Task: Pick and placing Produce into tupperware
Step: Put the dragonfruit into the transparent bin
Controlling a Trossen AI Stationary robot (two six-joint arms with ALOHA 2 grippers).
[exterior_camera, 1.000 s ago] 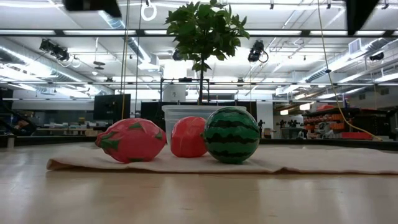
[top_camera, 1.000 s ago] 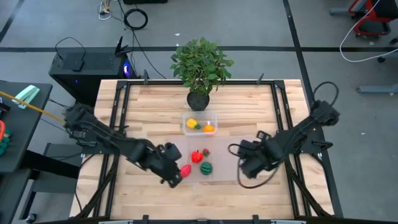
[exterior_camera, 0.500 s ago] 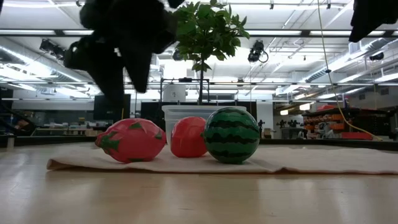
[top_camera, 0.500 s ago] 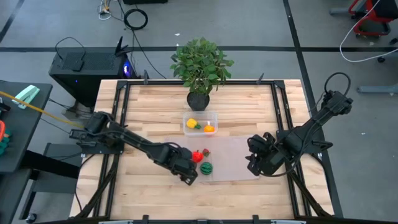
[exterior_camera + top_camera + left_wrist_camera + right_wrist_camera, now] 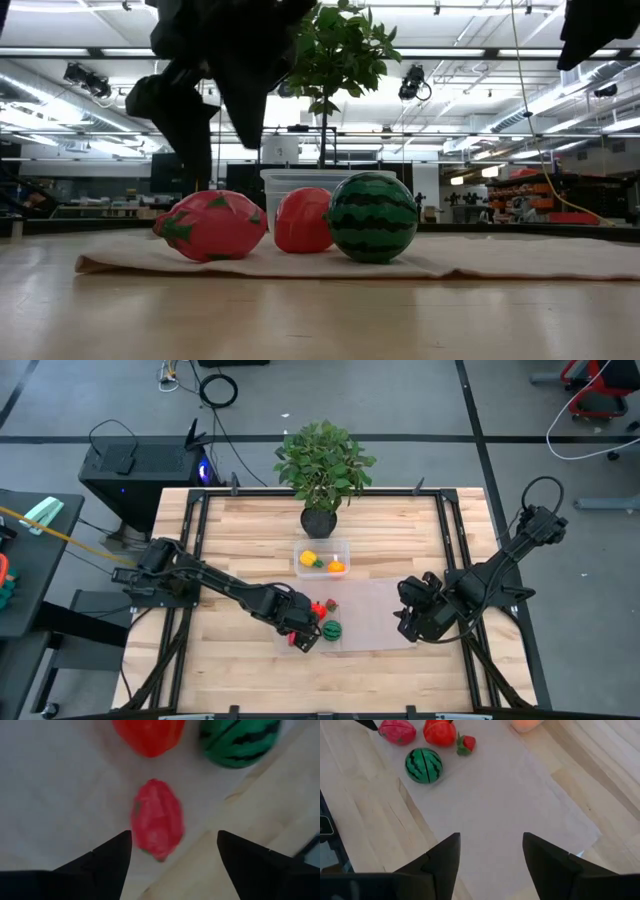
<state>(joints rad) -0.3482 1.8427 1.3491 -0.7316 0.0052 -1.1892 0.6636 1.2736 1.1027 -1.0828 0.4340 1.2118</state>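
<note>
A pink-red toy fruit lies on the translucent mat, next to a red round fruit and a toy watermelon. A small strawberry lies beyond them. My left gripper is open and hangs above the pink-red fruit, one finger on either side, touching nothing. The clear tupperware stands behind the mat and holds yellow, green and orange pieces. My right gripper is open and empty over the mat's right part.
A potted leafy plant stands at the far edge, just behind the tupperware. Black frame rails run along the table's left and right sides. Bare wood shows near the front edge.
My left gripper has gone toward the table's right edge and come down until it hangs over the pink-red fruit, its fingers still apart. My right gripper has stayed about where it was. The fruits have not moved.
</note>
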